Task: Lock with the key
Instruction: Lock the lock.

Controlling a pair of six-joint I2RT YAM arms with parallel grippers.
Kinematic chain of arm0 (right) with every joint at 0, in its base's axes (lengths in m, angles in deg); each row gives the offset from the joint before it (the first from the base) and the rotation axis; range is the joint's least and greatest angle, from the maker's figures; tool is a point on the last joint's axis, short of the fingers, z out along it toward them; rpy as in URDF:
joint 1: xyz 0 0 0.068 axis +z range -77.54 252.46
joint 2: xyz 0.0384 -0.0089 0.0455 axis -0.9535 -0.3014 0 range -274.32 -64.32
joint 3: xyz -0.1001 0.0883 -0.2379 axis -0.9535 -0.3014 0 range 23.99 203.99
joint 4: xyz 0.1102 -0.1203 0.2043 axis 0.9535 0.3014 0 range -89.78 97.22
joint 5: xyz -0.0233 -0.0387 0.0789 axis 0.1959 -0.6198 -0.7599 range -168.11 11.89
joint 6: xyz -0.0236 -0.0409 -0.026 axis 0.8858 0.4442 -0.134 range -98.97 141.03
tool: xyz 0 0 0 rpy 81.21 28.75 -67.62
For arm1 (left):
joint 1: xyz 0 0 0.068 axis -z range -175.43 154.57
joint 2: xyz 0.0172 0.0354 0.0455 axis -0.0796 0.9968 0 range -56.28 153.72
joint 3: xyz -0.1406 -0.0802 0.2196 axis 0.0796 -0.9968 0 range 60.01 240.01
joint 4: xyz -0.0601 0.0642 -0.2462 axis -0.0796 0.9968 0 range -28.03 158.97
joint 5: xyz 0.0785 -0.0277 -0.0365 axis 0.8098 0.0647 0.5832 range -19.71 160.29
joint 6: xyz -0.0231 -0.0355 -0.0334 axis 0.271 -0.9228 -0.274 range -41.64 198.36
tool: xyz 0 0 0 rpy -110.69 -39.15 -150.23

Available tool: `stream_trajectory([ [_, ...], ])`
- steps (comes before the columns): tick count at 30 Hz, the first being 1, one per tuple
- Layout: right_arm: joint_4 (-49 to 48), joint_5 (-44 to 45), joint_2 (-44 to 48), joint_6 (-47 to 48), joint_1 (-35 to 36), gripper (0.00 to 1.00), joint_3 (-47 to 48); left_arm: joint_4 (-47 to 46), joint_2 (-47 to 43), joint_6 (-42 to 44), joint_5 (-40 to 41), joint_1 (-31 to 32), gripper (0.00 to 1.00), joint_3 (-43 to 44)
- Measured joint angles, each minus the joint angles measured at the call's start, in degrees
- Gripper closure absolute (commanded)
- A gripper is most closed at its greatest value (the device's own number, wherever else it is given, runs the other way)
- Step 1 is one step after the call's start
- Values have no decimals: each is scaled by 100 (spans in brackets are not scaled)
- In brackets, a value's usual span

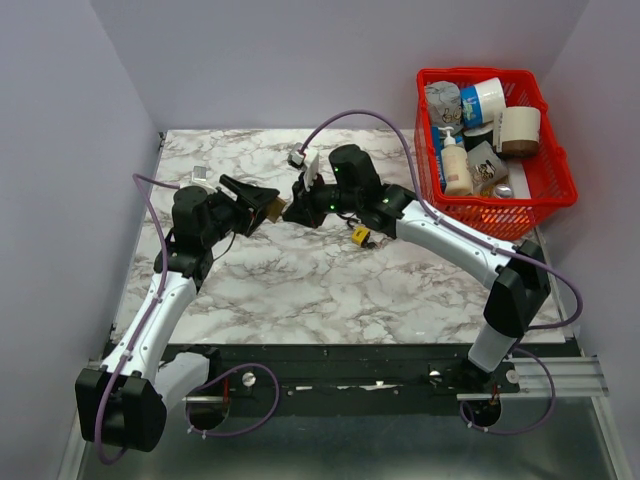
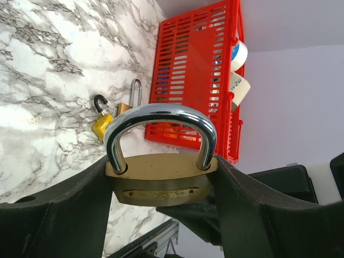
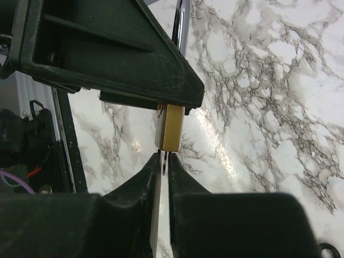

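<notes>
A robotics lab test cell: two cabled arms [image 1: 160, 310] bolted to a metal rail [image 1: 565, 372] at the edge of a marble-patterned tabletop [image 1: 300, 295], boxed in by plain pale walls [image 1: 330, 60], with a red basket [image 1: 490, 215] of assorted household props in one corner.

Soft, even light falls from overhead, so the marble table top [image 1: 330, 290] looks bright, with only faint shadows under the arms. The top view is sharp. Seen from the left wrist, the padlock [image 2: 161, 180] has a hard white glare along its shackle, and the red basket [image 2: 196, 70] behind is slightly soft. In the right wrist view the right gripper's fingers [image 3: 226, 226] are dark and blurred, a sheen streaks the marble, and the key [image 3: 159, 215] is just a pale sliver.
</notes>
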Motion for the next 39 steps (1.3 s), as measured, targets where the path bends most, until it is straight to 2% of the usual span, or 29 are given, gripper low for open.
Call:
stream_trajectory([
  [3, 4, 0, -17, -42, 0, 93, 0, 4, -2, -20, 2, 0, 100, -26],
  [4, 4, 0, -28, -59, -2, 99, 0, 4, -2, -24, 2, 0, 100, -35],
  [17, 4, 9, -83, -127, -2, 99, -7, 90, -7, -103, 72, -35, 100, -74],
  [29, -66, 46, 35, -234, 31, 99, -498, 514, 111, 175, 345, -459, 100, 37],
  [32, -37, 44, 96, -326, 37, 99, -610, 1097, 271, 920, 400, -610, 100, 404],
  [36, -24, 39, 155, -509, 46, 99, -634, 2326, 944, 2800, 505, -728, 100, 1436],
  [39, -24, 35, 155, -693, 46, 99, -634, 2968, 1443, 4065, 699, -756, 100, 1853],
])
